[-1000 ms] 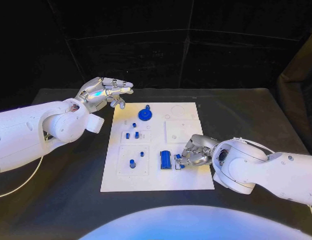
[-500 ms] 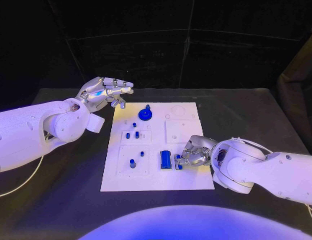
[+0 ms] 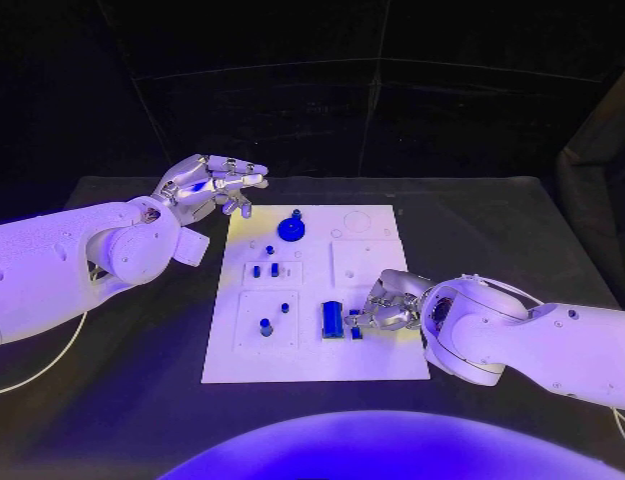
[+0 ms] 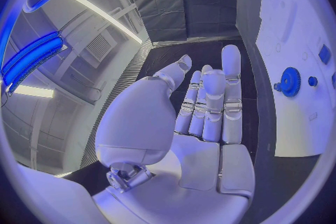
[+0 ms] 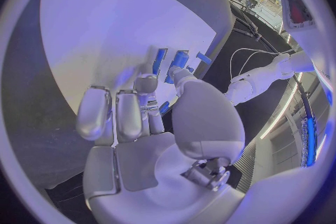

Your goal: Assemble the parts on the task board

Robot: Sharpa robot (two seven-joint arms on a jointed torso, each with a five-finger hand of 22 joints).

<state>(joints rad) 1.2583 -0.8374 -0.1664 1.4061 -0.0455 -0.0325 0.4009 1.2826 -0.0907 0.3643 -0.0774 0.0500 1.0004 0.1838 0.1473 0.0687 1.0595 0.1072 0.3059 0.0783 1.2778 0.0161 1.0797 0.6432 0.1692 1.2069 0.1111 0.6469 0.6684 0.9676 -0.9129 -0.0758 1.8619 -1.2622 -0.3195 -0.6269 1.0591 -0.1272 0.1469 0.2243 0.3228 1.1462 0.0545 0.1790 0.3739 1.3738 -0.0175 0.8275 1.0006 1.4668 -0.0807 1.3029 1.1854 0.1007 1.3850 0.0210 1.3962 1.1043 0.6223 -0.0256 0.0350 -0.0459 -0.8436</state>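
Observation:
The white task board (image 3: 312,362) lies mid-table. On it are a blue gear (image 3: 292,229), several small blue pegs (image 3: 265,270) and an upright blue block (image 3: 332,318). My right hand (image 3: 386,308) is low over the board's right side. Its fingertips are apart over a small blue part (image 3: 355,324) just beside the block. In the right wrist view the thumb tip overlaps the blue block. My left hand (image 3: 211,185) hovers above the board's far left corner, its fingers apart and holding nothing. Its wrist view shows straight fingers (image 4: 231,89) and the gear (image 4: 290,80).
The black table (image 3: 500,230) surrounds the board on all sides. Dark curtains hang behind the table. White recessed square sockets (image 3: 361,262) lie on the board's right half, beyond my right hand.
My right hand has crept slightly toward the blue block. The left hand has stayed where it was.

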